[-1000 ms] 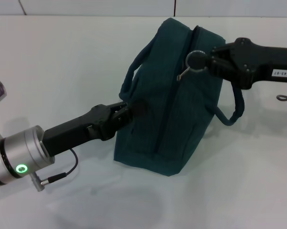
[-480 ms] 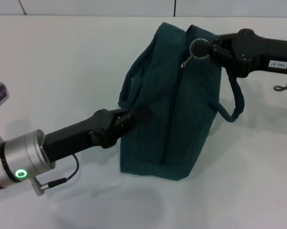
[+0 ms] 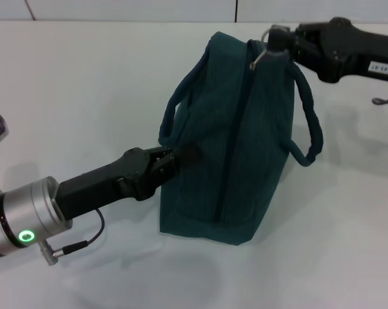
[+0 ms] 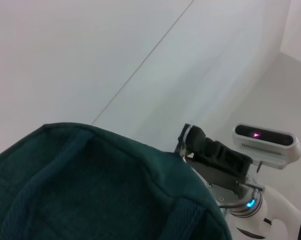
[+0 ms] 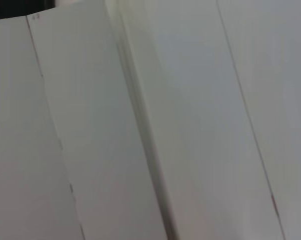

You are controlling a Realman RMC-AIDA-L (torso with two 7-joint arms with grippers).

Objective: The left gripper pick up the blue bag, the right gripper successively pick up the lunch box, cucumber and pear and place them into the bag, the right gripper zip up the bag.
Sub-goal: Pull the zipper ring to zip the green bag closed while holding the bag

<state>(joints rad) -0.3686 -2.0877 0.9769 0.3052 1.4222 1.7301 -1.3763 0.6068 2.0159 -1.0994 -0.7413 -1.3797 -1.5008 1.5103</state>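
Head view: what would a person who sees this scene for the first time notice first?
First, the blue bag, standing upright in the middle of the white table with its zipper mostly closed along the top. Next, the two black arms on it: the left gripper is clamped on the bag's side near a handle, and the right gripper holds the ring zipper pull at the far top end.
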